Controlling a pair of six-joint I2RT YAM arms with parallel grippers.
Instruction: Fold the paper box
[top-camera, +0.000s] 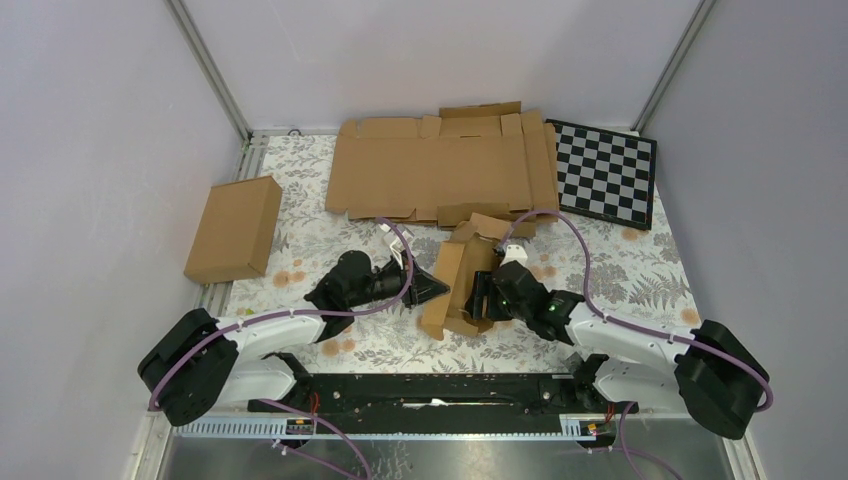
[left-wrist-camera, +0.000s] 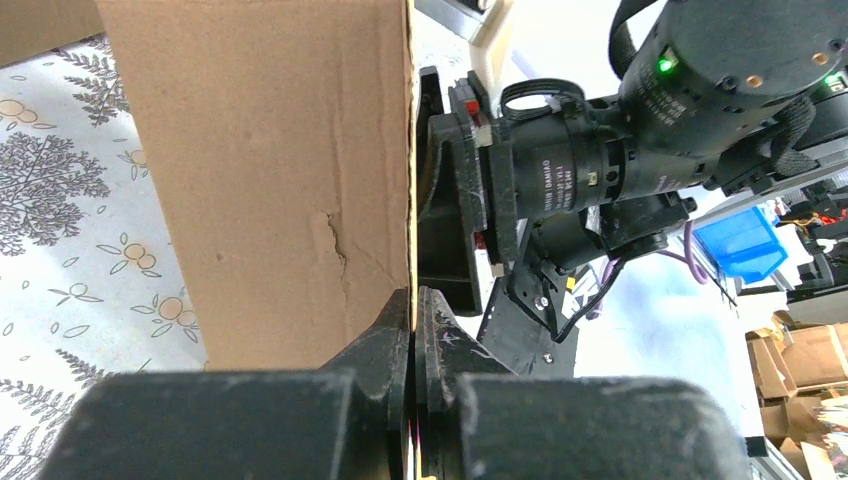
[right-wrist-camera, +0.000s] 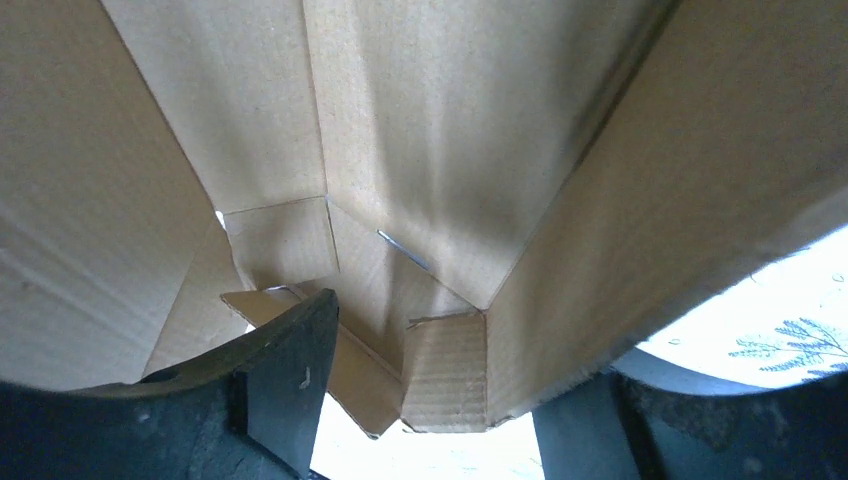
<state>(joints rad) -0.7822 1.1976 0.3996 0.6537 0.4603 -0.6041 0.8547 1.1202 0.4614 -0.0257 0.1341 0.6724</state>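
The paper box (top-camera: 462, 276), a small brown cardboard mailer, stands half-formed on the floral cloth between both arms. My left gripper (top-camera: 436, 290) is shut on the edge of the box's left wall (left-wrist-camera: 270, 170), and in the left wrist view that gripper (left-wrist-camera: 413, 305) pinches the thin cardboard edge between its fingers. My right gripper (top-camera: 488, 296) reaches into the box from the right. In the right wrist view this gripper (right-wrist-camera: 450, 350) stands open, straddling a side wall (right-wrist-camera: 640, 230) and a corner tab (right-wrist-camera: 445, 370). A gap shows beside the left finger (right-wrist-camera: 290, 370).
A larger closed carton (top-camera: 234, 228) lies at the left table edge. Wide flat cardboard sheets (top-camera: 440, 170) lie at the back, and a checkerboard (top-camera: 605, 172) sits at the back right. The right arm's wrist (left-wrist-camera: 640, 150) is close behind the pinched wall.
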